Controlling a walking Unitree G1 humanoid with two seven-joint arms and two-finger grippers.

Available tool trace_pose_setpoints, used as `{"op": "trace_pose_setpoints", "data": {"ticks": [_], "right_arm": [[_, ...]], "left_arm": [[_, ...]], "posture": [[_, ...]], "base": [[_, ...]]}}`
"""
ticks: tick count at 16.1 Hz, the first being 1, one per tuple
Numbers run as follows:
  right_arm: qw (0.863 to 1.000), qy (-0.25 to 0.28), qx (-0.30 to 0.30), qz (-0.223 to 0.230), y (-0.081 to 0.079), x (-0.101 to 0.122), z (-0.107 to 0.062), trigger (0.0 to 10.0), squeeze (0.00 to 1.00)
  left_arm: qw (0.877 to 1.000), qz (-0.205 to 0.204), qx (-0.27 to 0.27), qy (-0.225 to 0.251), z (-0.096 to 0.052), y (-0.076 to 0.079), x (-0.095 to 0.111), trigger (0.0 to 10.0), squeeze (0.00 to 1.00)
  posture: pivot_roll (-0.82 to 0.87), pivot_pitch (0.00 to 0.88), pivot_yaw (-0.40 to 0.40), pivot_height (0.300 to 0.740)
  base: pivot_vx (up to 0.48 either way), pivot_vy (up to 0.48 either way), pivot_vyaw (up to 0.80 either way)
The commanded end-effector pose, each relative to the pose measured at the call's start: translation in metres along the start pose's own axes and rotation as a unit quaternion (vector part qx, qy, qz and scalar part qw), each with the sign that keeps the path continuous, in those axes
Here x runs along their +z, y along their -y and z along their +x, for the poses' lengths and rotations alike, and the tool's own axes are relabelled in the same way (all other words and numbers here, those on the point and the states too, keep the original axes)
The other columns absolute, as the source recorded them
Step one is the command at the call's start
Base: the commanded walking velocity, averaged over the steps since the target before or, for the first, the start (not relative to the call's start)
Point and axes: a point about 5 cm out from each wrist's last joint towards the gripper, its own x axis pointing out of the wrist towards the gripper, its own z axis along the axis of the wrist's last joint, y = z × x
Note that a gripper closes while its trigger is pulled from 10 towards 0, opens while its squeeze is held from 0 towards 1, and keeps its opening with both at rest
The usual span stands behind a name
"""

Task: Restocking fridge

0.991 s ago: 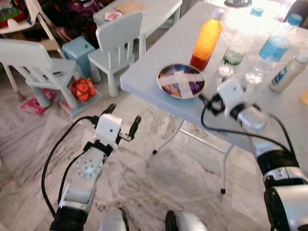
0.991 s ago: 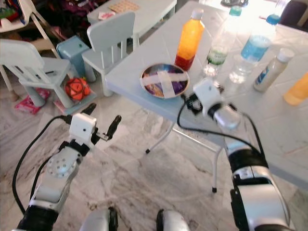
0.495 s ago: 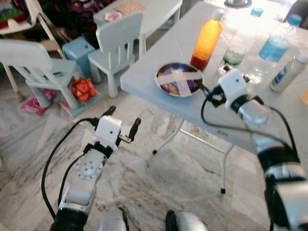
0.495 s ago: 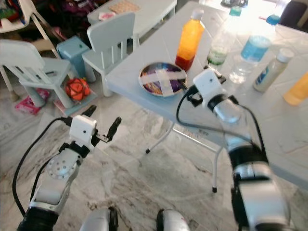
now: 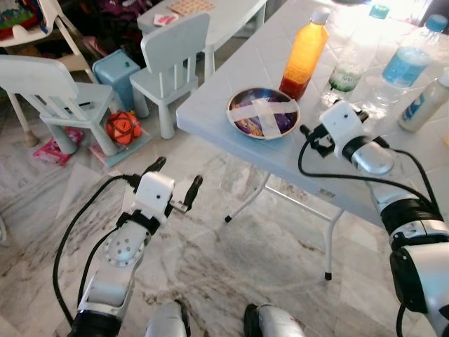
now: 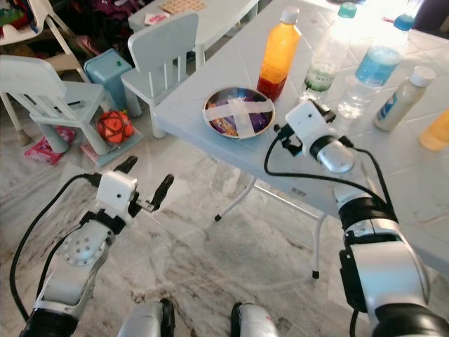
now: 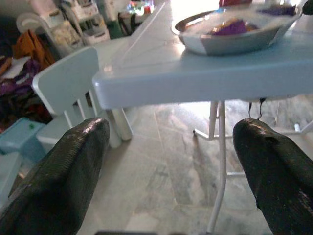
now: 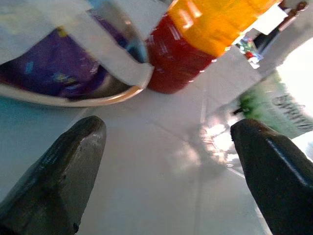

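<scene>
Standing on the white folding table (image 5: 231, 84): an orange juice bottle (image 5: 303, 53), clear water bottles to the right of it, and a foil-lined bowl (image 5: 263, 113) taped across. From the head views, the right gripper (image 6: 298, 116) hovers over the table just beside the bowl, the juice bottle near and ahead of it. The left gripper (image 5: 175, 182) hangs above the marble floor, fingers spread, holding nothing. Left wrist view: table edge and bowl well ahead. Right wrist view: black fingers (image 8: 54, 181) wide apart, empty, the juice bottle's red base (image 8: 178, 61) between and beyond them.
</scene>
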Motion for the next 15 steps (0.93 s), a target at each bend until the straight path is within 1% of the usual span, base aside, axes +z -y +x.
{"op": "trace_pose_setpoints", "data": {"ticks": [1, 3, 5, 7, 9, 10, 11, 12, 13, 14, 15], "right_arm": [[1.000, 0.010, 0.011, 0.001, -0.003, 0.002, 0.001, 10.0, 0.00], [0.999, 0.029, 0.021, 0.011, -0.012, 0.005, 0.003, 10.0, 0.00], [0.999, 0.034, 0.029, 0.013, -0.018, 0.007, 0.005, 10.0, 0.00], [0.998, 0.028, 0.055, 0.018, -0.031, 0.004, 0.006, 10.0, 0.00], [0.997, 0.009, 0.068, 0.024, -0.038, -0.003, 0.004, 10.0, 0.00], [0.996, -0.015, 0.080, 0.042, -0.046, -0.014, -0.001, 10.0, 0.00], [0.995, -0.020, 0.078, 0.058, -0.049, -0.020, -0.004, 10.0, 0.00], [0.993, -0.024, 0.064, 0.097, -0.054, -0.026, -0.008, 10.0, 0.00], [0.988, -0.015, 0.030, 0.149, -0.058, -0.031, -0.015, 10.0, 0.00], [0.980, 0.017, -0.022, 0.197, -0.059, -0.025, -0.023, 10.0, 0.00], [0.972, 0.047, -0.051, 0.226, -0.061, -0.016, -0.031, 10.0, 0.00]], "left_arm": [[1.000, 0.004, -0.004, 0.003, -0.001, -0.002, 0.004, 10.0, 0.00], [1.000, 0.007, -0.006, 0.002, -0.002, -0.004, 0.005, 10.0, 0.00], [1.000, 0.008, -0.006, 0.001, -0.003, -0.004, 0.005, 10.0, 0.00], [1.000, 0.008, -0.006, 0.001, -0.003, -0.004, 0.006, 10.0, 0.00], [1.000, 0.008, -0.005, 0.001, -0.002, -0.004, 0.006, 10.0, 0.00], [1.000, 0.007, -0.004, 0.001, -0.001, -0.004, 0.005, 10.0, 0.00], [1.000, 0.007, 0.006, 0.001, -0.001, -0.006, 0.005, 10.0, 0.00], [1.000, 0.000, 0.021, -0.005, 0.001, -0.008, 0.005, 10.0, 0.00], [1.000, 0.001, 0.029, -0.010, 0.001, -0.009, 0.003, 10.0, 0.00], [0.999, 0.002, 0.033, -0.014, -0.002, -0.010, 0.001, 10.0, 0.00], [0.999, -0.001, 0.044, -0.014, -0.004, -0.013, -0.001, 10.0, 0.00]], "posture": [[0.15, 0.198, 0.022, 0.740], [0.16, 0.200, 0.026, 0.740], [0.16, 0.200, 0.027, 0.740], [0.17, 0.195, 0.025, 0.740], [0.16, 0.191, 0.020, 0.740], [0.16, 0.189, 0.017, 0.740], [0.15, 0.186, 0.013, 0.740], [0.14, 0.183, 0.009, 0.740], [0.13, 0.177, 0.006, 0.740], [0.13, 0.172, 0.005, 0.740], [0.11, 0.167, 0.007, 0.740]], "base": [[0.000, 0.000, 0.00], [0.000, 0.000, 0.00], [0.000, 0.000, 0.00], [0.000, 0.000, 0.00], [0.000, 0.000, 0.00], [0.000, 0.000, 0.00], [0.000, 0.000, 0.00], [0.000, 0.000, 0.00], [0.000, 0.000, 0.00], [0.000, 0.000, 0.00], [0.000, 0.000, 0.00]]}}
